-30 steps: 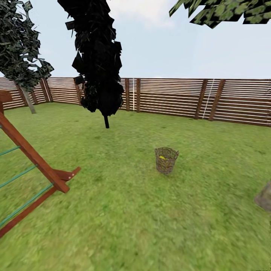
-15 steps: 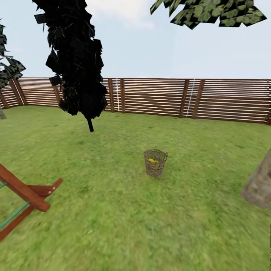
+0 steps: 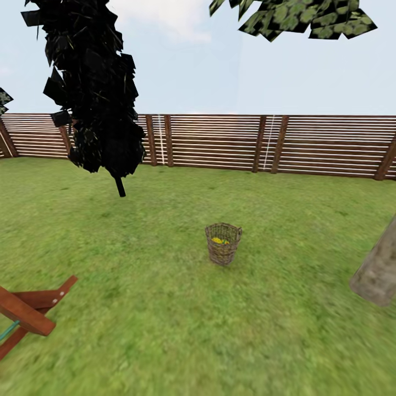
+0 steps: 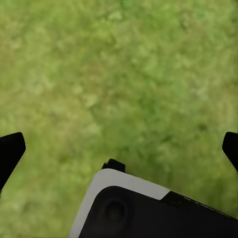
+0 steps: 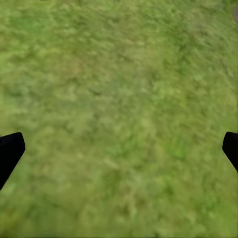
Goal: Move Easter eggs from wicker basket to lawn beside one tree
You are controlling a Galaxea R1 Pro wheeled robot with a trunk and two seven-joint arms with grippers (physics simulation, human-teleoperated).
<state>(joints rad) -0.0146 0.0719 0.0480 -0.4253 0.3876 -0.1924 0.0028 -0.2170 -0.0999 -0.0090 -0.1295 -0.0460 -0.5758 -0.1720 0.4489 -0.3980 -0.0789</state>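
Open lawn (image 3: 165, 330), wicker basket (image 3: 223, 251) mid-grass, fence (image 3: 220, 140) behind

- The light is even, flat daylight under a pale, hazy sky (image 3: 286, 66); no direction to it can be made out.
- The lawn (image 3: 165, 330) is bright and carries no clear cast shadows.
- The cypress (image 3: 93, 88) renders almost pure black, its detail lost.
- Grass in the near foreground of the head view is smeared and soft; the fence (image 3: 220, 140) is sharper.
- Both wrist views show blurred, mottled green.
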